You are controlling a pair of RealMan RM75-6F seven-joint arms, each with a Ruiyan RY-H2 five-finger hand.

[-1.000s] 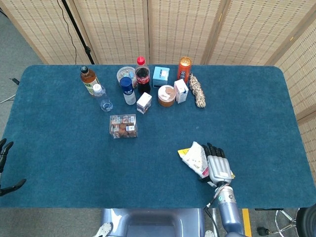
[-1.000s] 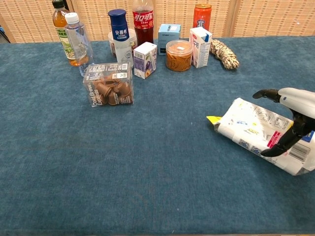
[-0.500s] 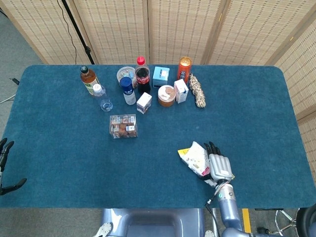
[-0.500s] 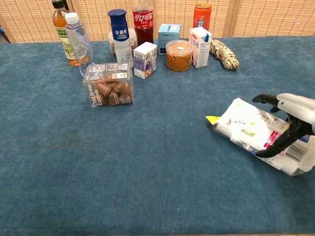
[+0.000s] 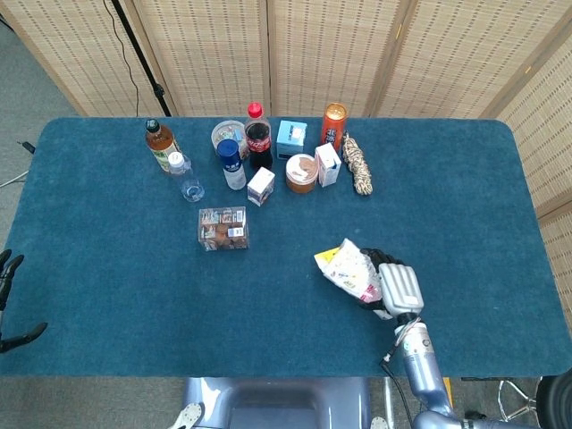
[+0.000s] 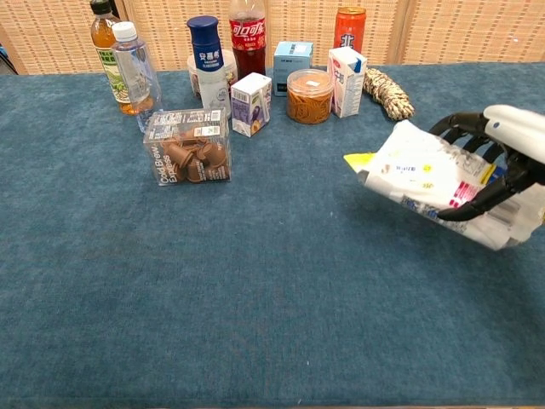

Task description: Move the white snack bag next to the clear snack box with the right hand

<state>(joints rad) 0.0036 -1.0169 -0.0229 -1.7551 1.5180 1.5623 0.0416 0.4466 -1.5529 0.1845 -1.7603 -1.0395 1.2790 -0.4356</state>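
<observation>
Left hand [image 5: 9,299]: dark fingers only, off the left edge of the blue felt-covered table [image 5: 107,295]; they are spread apart. Clear plastic snack box of brown pieces [image 6: 187,146] [image 5: 223,228]: left of centre, in front of the back-row bottles and cartons. Bare felt lies between the box and the crinkled white snack bag [image 6: 434,183] [image 5: 350,273]. Right hand [image 6: 502,158] [image 5: 393,284]: fingers clamped around the bag, apparently clear of the felt, near the right front edge
</observation>
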